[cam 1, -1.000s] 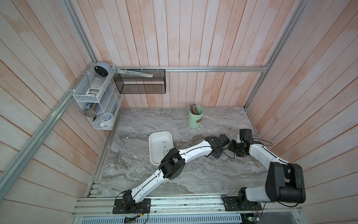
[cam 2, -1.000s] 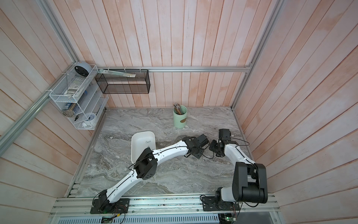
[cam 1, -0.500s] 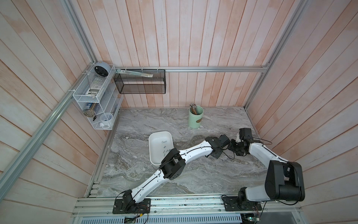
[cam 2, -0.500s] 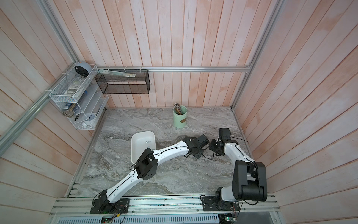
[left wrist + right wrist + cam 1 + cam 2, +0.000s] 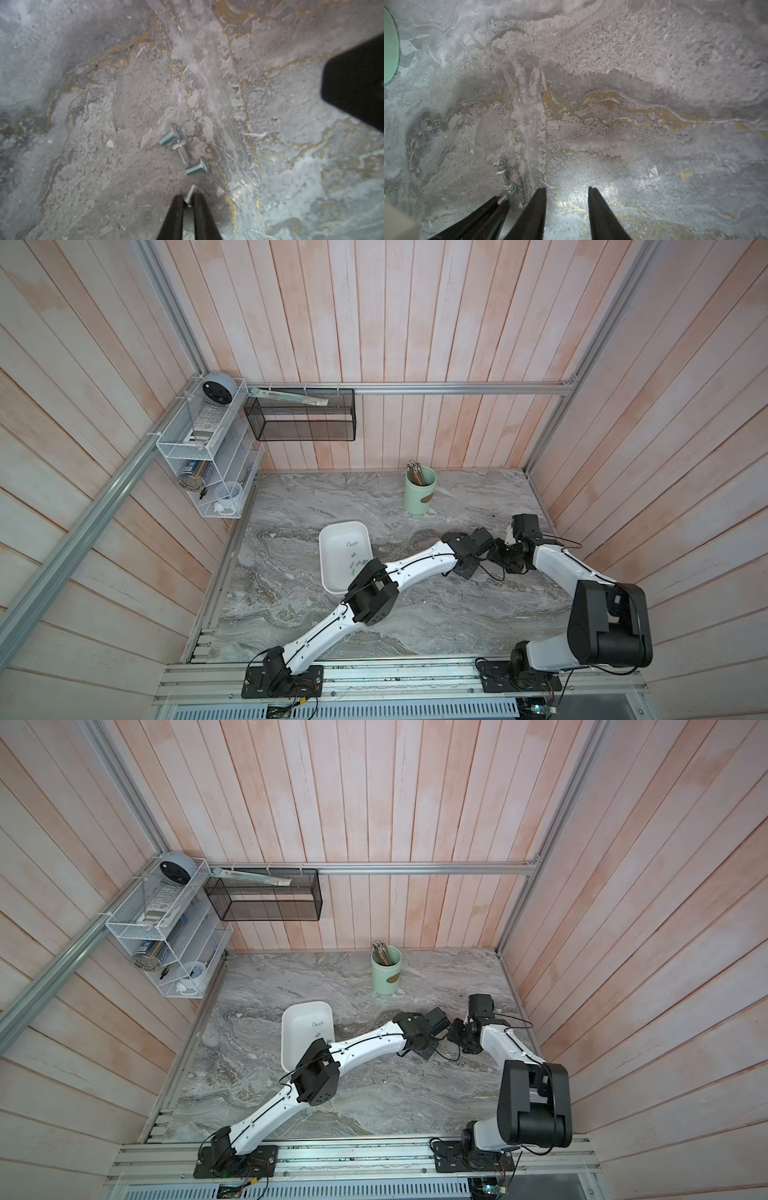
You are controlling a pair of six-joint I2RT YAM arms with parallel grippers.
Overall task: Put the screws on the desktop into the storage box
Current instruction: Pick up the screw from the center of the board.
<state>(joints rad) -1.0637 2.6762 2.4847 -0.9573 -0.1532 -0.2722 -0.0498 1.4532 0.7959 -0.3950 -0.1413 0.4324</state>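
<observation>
In the left wrist view my left gripper [image 5: 188,197] is shut on a small silvery screw [image 5: 190,192] held at its fingertips, low over the marble desktop [image 5: 104,104]. Three more screws [image 5: 180,150] lie in a loose row just beyond. My right gripper [image 5: 566,192] stands open beside them, with bare desktop [image 5: 633,135] between its fingers. Its view shows the left fingers [image 5: 492,209] with the held screw [image 5: 502,199] and three loose screws [image 5: 510,189]. The white storage box [image 5: 337,537] sits mid-desktop with several screws [image 5: 354,565] inside. In both top views the fingertips are hidden.
A pale green cup [image 5: 420,491] with brown sticks stands at the back of the desktop. A black mesh basket [image 5: 300,414] and a white wire shelf [image 5: 199,448] hang on the walls. The left arm [image 5: 415,566] stretches across past the storage box's near right corner.
My left gripper's jaws have closed in on a screw. Both arms stay nearly where they were, wrists close together over the right part of the desktop.
</observation>
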